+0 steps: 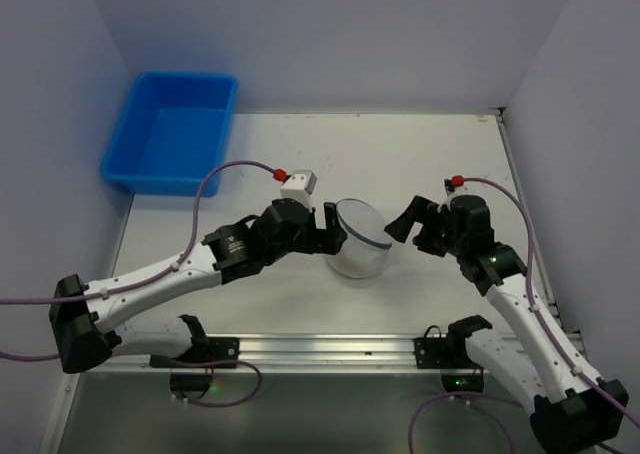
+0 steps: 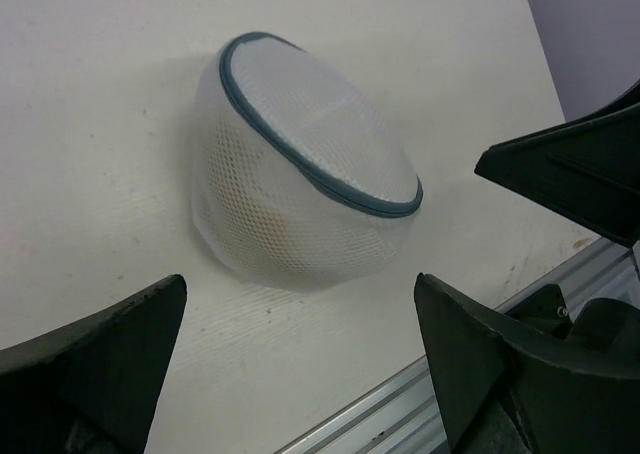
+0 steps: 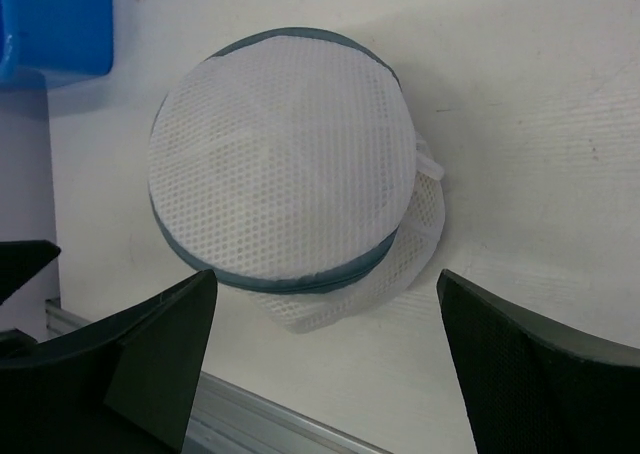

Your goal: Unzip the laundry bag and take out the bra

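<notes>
Setting: a robotics lab test cell, not a home or shop. A flat white tabletop [image 1: 300, 154] is boxed in on three sides by plain pale lilac-grey wall panels [image 1: 350, 34]. A black-and-white jointed left robot arm [image 1: 160, 274] and the matching right robot arm [image 1: 525, 309] are bolted to a slotted aluminium rail [image 1: 330, 347] at the near edge. Thin lilac cables [image 1: 240, 164] loop off both. The only props are a blue rectangular plastic tub [image 1: 160, 182] and a small round white mesh pouch [image 1: 360, 239].

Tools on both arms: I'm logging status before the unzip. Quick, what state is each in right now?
Left tool: open, holding nothing.
Right tool: open, holding nothing.
</notes>
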Robot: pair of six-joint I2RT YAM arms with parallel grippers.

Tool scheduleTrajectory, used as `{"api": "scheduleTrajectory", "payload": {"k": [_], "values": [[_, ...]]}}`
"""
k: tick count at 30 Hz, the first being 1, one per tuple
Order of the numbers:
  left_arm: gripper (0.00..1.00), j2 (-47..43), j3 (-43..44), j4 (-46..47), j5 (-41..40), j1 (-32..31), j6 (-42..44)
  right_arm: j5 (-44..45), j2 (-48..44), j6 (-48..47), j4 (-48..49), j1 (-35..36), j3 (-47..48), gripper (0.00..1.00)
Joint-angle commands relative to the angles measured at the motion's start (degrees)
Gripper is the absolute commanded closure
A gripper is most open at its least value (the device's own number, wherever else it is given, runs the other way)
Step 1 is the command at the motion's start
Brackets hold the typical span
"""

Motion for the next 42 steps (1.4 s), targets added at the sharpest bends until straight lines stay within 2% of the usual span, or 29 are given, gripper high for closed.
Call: {"api": "scheduleTrajectory", "payload": {"k": [1, 7, 11, 16, 23, 29, 36, 42], "values": [[0.0, 3.0, -2.1, 11.7, 7.4, 0.5, -4.4, 2.1, 2.9, 4.1, 6.8, 1.8, -1.3, 0.08], [0.0, 9.0, -0.4, 15.9, 7.1, 0.5, -5.3, 5.3, 10.1, 6.3, 13.6, 9.1, -4.6, 0.09], [0.01, 10.6, -0.4, 14.3, 0.8, 1.2, -5.4, 8.0, 17.2, 7.0, 16.6, 14.3, -4.5, 0.1], [0.04, 9.0, -5.8, 13.7, -2.8, 4.2, -7.8, 10.8, 22.7, 7.6, 17.7, 19.1, -3.0, 0.11], [0.05, 8.4, -13.0, 15.7, -2.2, 6.6, -10.9, 13.8, 28.2, 10.6, 17.2, 24.9, 0.4, 0.12], [0.08, 9.4, -14.7, 19.0, -0.5, 11.0, -8.5, 17.0, 22.8, 10.2, 10.1, 27.9, 3.3, 0.1], [0.08, 15.3, -9.0, 21.7, 1.5, 17.7, 3.8, 22.3, 8.6, 9.7, 0.5, 27.7, 2.8, 0.02], [0.04, 18.9, -3.5, 24.8, 5.4, 22.0, 11.5, 23.9, 1.9, 8.0, -1.0, 25.9, 1.2, 0.01]]}}
